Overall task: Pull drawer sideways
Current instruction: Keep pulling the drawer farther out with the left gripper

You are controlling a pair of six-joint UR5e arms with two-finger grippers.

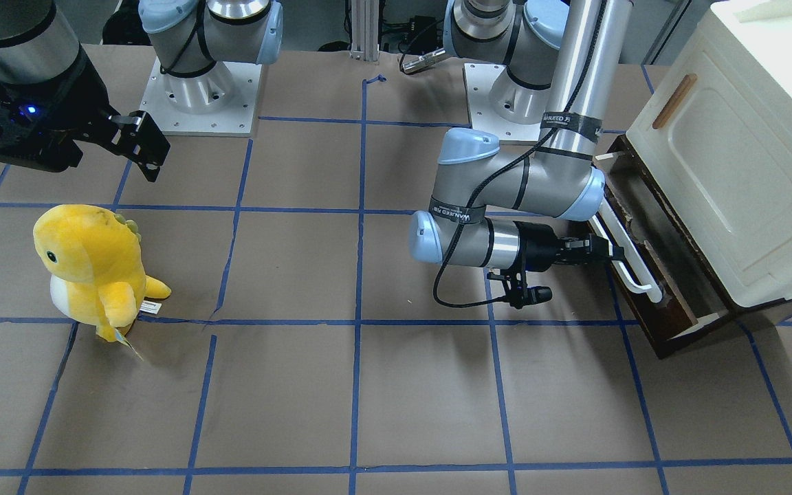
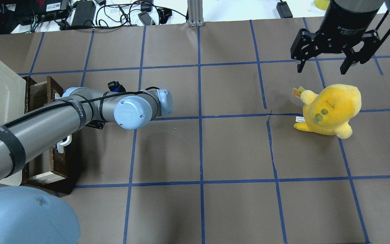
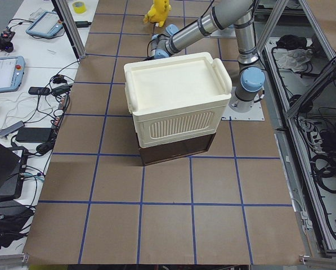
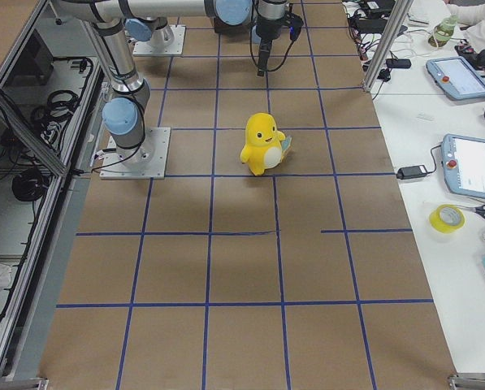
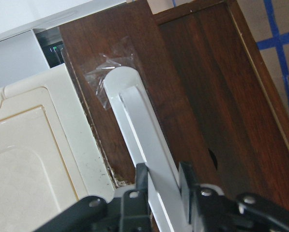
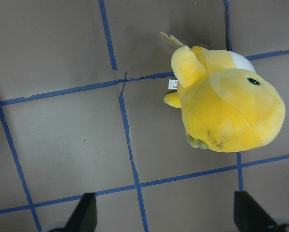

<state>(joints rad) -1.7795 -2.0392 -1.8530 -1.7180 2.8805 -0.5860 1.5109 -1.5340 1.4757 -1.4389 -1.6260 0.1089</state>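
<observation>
Left gripper (image 5: 163,175): fingers (image 5: 141,178) sit either side of the white bar handle (image 5: 138,123) and pinch it, per the wrist view. From the front view the grip looks off the bar's middle, toward the operators' end.

Drawer (image 1: 671,323) is at the robot's left end of the counter (image 1: 368,385), under the cream cabinet (image 1: 733,172). The dark front stands off the cabinet face and a strip of pale inner box shows at the corner, so I read it as partly out.

Step, my read: grasp done, pull under way or about to run. How much travel is left can't be told.

Next move needs a straight draw along the slide axis, toward the robot's right, square to the front. With an off-centre grip, any skew could rack the box in its guides. I see nothing fixing the cabinet, so it may drag along; go slow and hold the pinch firm.

Farther out: right gripper (image 2: 322,69) hangs above the counter, fingers spread, holding nothing, well clear of the drawer. Yellow plush toy (image 2: 330,108) stands just below it, not part of this job.
</observation>
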